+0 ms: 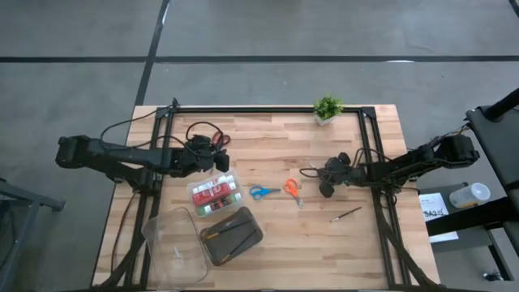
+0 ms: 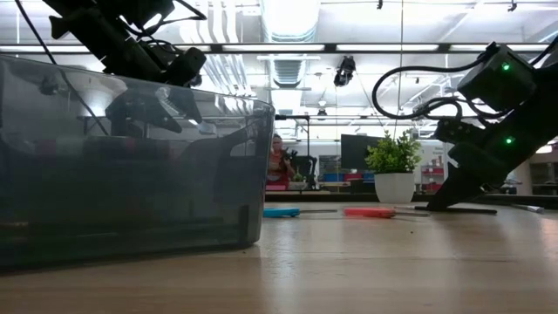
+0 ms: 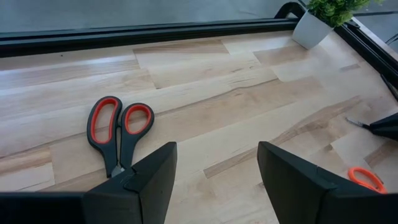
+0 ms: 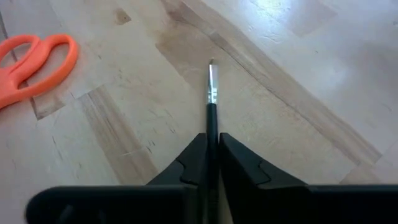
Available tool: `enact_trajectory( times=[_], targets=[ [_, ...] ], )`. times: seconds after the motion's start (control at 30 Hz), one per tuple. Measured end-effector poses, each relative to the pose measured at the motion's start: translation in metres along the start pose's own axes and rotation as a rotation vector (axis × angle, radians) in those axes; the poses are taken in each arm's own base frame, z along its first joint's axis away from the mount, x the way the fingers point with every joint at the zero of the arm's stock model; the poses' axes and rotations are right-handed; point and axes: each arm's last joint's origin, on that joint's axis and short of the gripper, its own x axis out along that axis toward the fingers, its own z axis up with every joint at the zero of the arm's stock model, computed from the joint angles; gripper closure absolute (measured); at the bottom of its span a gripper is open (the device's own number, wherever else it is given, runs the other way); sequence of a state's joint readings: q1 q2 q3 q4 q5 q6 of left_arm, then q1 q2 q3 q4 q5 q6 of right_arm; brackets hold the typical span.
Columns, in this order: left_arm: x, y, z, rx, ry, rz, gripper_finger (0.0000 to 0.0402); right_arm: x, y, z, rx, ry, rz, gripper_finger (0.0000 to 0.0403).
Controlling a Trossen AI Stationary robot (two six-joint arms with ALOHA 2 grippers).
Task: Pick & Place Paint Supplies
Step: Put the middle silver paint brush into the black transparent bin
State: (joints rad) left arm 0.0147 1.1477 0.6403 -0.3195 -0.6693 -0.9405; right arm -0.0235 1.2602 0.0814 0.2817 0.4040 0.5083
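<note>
Now R gripper [image 4: 212, 163] tight on thin brush [image 4: 212, 106], L gripper [image 3: 214, 180] agape.

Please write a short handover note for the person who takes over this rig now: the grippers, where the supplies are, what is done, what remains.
Right gripper: shut on a brush, low over the table.
Left gripper: open, empty, by the red scissors.
Done: paint tubes in a clear box, brushes in the dark case.
Left: blue scissors, orange scissors, red scissors, a second brush, all loose on the table.
</note>
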Motion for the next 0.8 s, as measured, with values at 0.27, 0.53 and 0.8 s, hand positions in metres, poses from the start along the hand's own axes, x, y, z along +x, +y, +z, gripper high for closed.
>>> enact_trajectory(
  times=[0.27, 0.53, 0.8],
  targets=[
    [-0.0001, 0.0, 0.0, 0.0, 0.0, -0.001, 0.0169, 0.0, 0.0, 0.0001, 0.004, -0.003, -0.002, 0.0383],
    [0.0, 0.0, 0.0, 0.0, 0.0, 0.0, 0.0169, -0.0002, 0.0001, 0.0005, 0.008, -0.011, 0.002, 0.0384],
    [-0.0001, 0.0, 0.0, 0.0, 0.0, 0.0, 0.0169, -0.0034, -0.0003, 0.0024, 0.017, -0.025, 0.017, 0.0385]
  ],
)
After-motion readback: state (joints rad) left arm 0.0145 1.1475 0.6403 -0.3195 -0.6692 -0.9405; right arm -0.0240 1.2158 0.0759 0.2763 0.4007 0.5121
